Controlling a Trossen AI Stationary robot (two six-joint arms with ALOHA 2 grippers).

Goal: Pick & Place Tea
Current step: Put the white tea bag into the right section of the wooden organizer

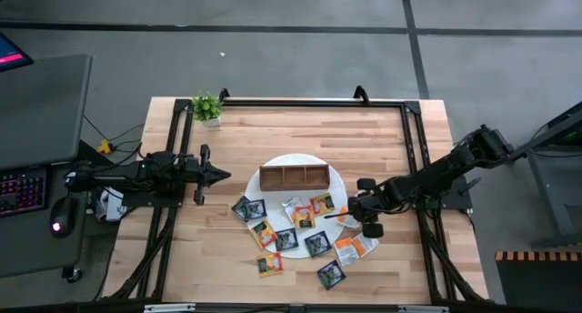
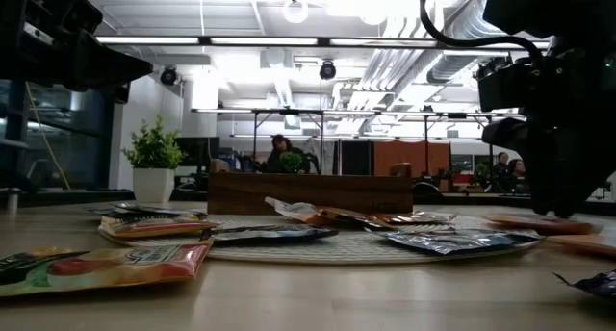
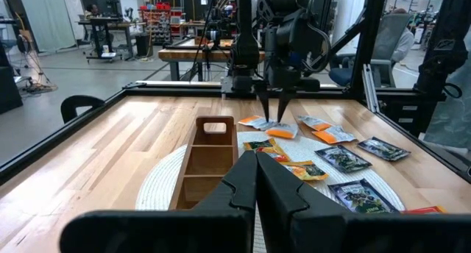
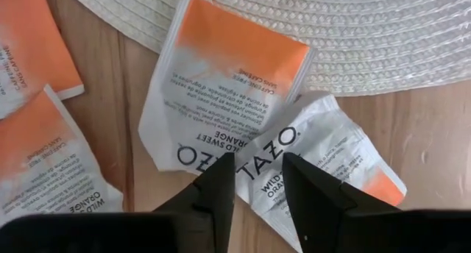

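Right gripper (image 4: 257,181): two dark, wedge-shaped fingers (image 4: 218,188), standing a little apart with a narrow gap between them, pointing down at the table and clamped on nothing that can be seen.
Sachet at the fingertips: a flat white-and-orange paper sachet (image 4: 318,163) with dark print lies tilted just under the gap; one corner of it shows between the two tips. I cannot tell if the tips touch it.
Neighbour sachet: a second white-and-orange square sachet (image 4: 224,91) overlaps the first one at its 11 o'clock and lies partly on the mat's edge.
Mat: a round white woven mat (image 1: 338,181) with a fine ribbed texture; in the high view the right gripper (image 1: 349,210) stands at its 4 o'clock rim.
Other tea: dark green, glossy sachets (image 1: 317,244) and orange-yellow ones (image 1: 263,233) lie flat and scattered from 4 to 8 o'clock of the mat, some on it, some on the bare wood. Two more white-and-orange sachets (image 1: 349,249) lie just beside the right gripper at its 6 o'clock.
Box: a brown, long wooden box with three compartments (image 1: 294,176) stands on the mat's 12 o'clock part, with no sachet visible inside.
Table: light wooden top with visible planks (image 1: 382,140), inside a black metal frame.
Plant: a small green plant in a white pot (image 1: 207,107) at the table's 11 o'clock corner.
Left gripper (image 1: 225,175): dark fingers pressed together, holding nothing, at 9 o'clock of the mat, well apart from the tea.
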